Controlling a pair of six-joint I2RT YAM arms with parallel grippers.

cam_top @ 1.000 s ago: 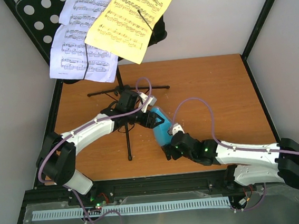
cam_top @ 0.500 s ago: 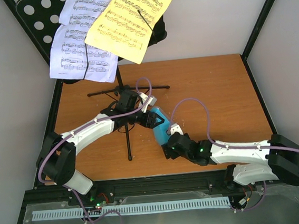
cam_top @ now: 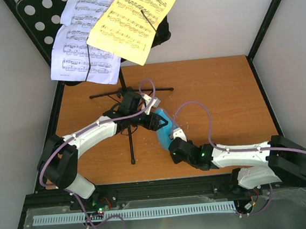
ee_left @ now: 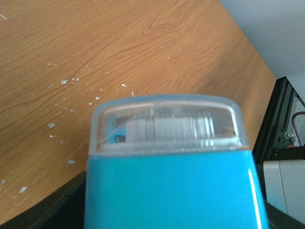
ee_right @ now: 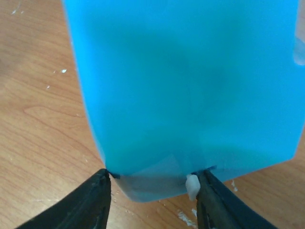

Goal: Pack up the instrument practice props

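The right gripper (ee_right: 152, 191) is pinching the near end of the blue metronome (cam_top: 163, 128) between its fingers (ee_right: 95, 198). The left gripper (cam_top: 154, 120) is clasping the far end, at mid-table (cam_top: 222, 97). Packing is barely starting. One music stand (cam_top: 39, 15) is standing at the far left, carrying one yellow page (cam_top: 133, 19) and seemingly two white pages (cam_top: 82, 53).

Glossy blue plastic metronome (ee_left: 167, 195), matt woodgrain table (ee_left: 119, 57)
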